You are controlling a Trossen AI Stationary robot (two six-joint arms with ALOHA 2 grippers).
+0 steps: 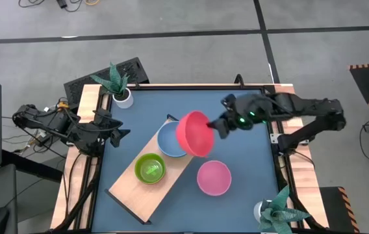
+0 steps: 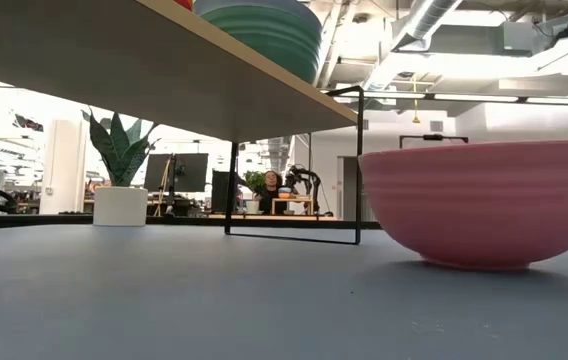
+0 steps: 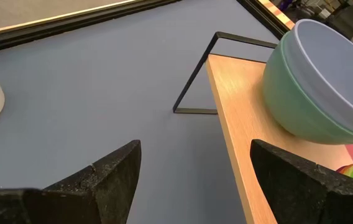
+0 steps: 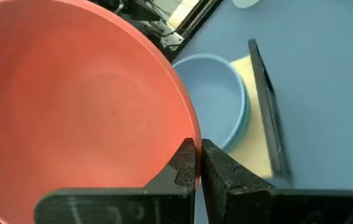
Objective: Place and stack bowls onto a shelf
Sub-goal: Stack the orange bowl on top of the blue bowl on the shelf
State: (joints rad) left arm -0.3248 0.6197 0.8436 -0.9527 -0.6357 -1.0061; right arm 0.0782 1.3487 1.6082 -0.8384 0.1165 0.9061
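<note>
Even, soft light fills the high view, and the red bowl (image 1: pixel 195 133) and shelf (image 1: pixel 149 175) throw only faint shadows on the table (image 1: pixel 249 195). In the low view the room's windows at left and ceiling lights at upper right blow out white, leaving the shelf's underside dark. The near fingers (image 3: pixel 102 180) at the bottom of the left wrist view are blurred.

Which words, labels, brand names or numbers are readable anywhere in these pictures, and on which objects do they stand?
None can be read. The red bowl, blue bowl, pink bowl and shelf carry no print. The right gripper and left gripper show no lettering either.
</note>
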